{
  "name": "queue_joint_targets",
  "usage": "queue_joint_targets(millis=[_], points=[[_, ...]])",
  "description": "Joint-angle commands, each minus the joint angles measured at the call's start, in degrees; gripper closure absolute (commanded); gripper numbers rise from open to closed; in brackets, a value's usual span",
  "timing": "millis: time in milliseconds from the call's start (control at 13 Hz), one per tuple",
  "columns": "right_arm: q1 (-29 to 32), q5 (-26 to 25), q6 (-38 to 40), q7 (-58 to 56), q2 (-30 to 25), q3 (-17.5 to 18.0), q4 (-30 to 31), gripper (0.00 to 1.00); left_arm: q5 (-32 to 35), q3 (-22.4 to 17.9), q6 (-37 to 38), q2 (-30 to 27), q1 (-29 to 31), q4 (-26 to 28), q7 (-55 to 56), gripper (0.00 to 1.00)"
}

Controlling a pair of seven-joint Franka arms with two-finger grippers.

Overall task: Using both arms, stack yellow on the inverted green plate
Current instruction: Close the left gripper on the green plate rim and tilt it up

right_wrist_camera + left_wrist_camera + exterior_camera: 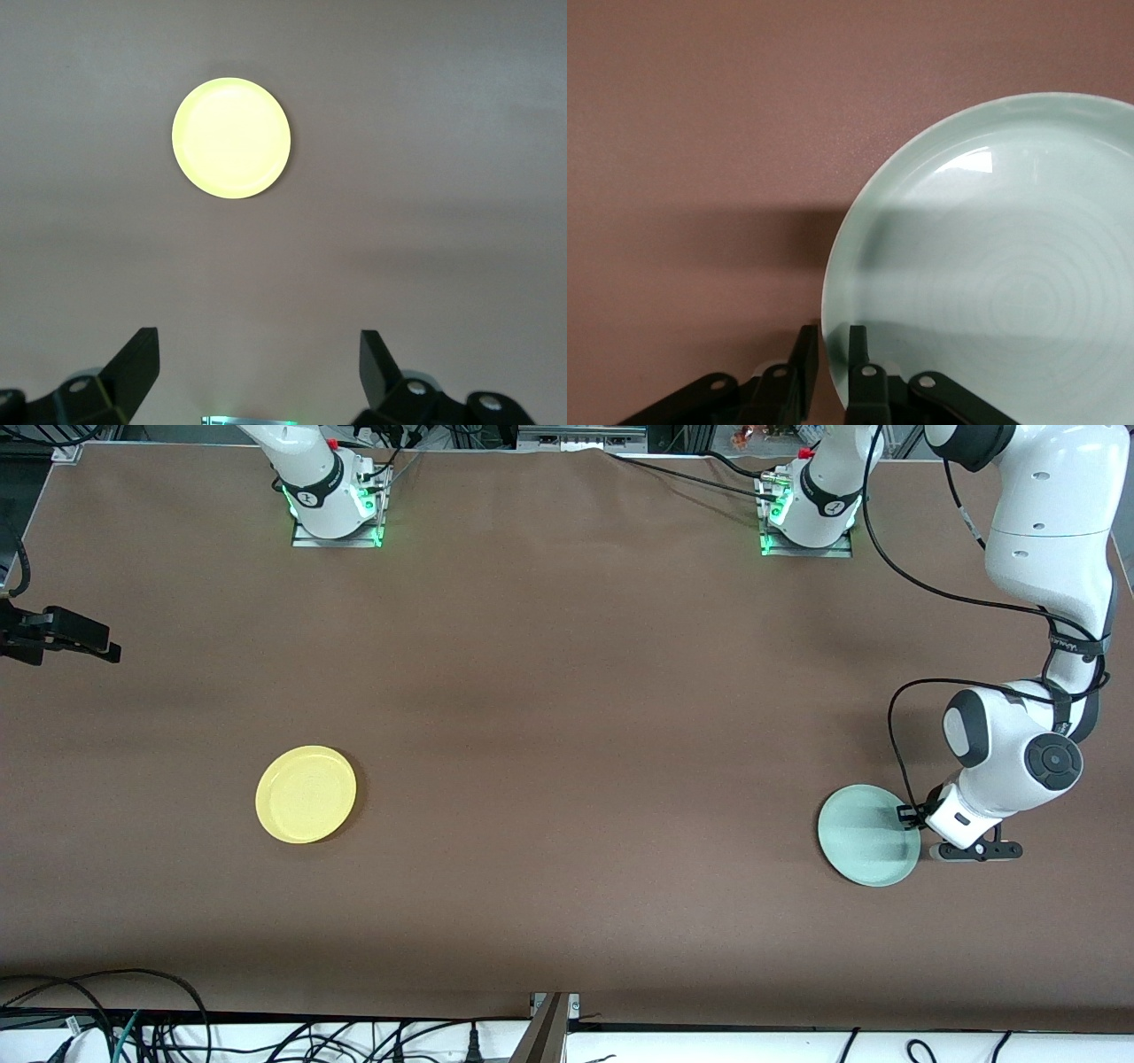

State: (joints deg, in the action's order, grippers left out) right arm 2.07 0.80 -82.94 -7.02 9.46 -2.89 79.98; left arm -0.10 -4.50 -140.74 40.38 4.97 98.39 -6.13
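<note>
Since the green plate must be inverted, the left hand holds its fingers open around its rim at lower right of the front view, while the right hand waits wide at left edge, well apart from the yellow plate.

Yellow plate: flat on brown surface, toward right arm's end.
Green plate: left hand at its rim.

The yellow plate — round, shallow, bright, low-rimmed — lies flat and upright on the brown surface, toward the right arm's end, at about 8 o'clock from the middle. The green plate — pale mint, same size, hollow side up — sits toward the left arm's end, at about 4 o'clock. The two lie well apart.
</note>
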Motion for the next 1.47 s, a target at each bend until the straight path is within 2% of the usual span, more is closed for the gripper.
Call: queue_joint_targets(millis=[0,154,386,772,849,926,1004,1389], points=[[0.0,0.4,0.5,-0.6,0.7,-0.1,-1.6,0.0,-0.9,-0.1,2.8,0.6,0.5,-2.4,-2.2,0.61],[0.0,0.4,0.5,-0.6,0.7,-0.1,-1.6,0.0,-0.9,-0.1,2.8,0.6,0.4,-2.4,-2.2,0.62],[0.0,0.4,0.5,-0.5,0.7,-0.1,-1.6,0.0,-0.8,0.0,3.1,0.5,0.5,-2.5,-2.3,0.74],[0.0,0.4,0.5,-0.5,0.7,-0.1,-1.5,0.0,-0.9,0.0,3.2,0.5,0.4,-2.5,-3.0,0.76],[0.0,0.4,0.5,-0.5,0.7,-0.1,-1.5,0.0,-0.9,-0.1,3.2,0.5,0.4,-2.5,-3.0,0.82],[0.0,0.4,0.5,-0.5,0.7,-0.1,-1.5,0.0,-0.9,-0.1,3.2,0.5,0.4,-2.5,-3.1,0.93],[0.0,0.4,0.5,-0.5,0.7,-0.1,-1.6,0.0,-1.0,0.0,3.2,0.5,0.3,-2.5,-3.0,1.0],[0.0,0.4,0.5,-0.5,0.7,-0.1,-1.5,0.0,-1.0,0.0,4.8,-0.6,-0.4,-2.5,-2.7,1.0]])
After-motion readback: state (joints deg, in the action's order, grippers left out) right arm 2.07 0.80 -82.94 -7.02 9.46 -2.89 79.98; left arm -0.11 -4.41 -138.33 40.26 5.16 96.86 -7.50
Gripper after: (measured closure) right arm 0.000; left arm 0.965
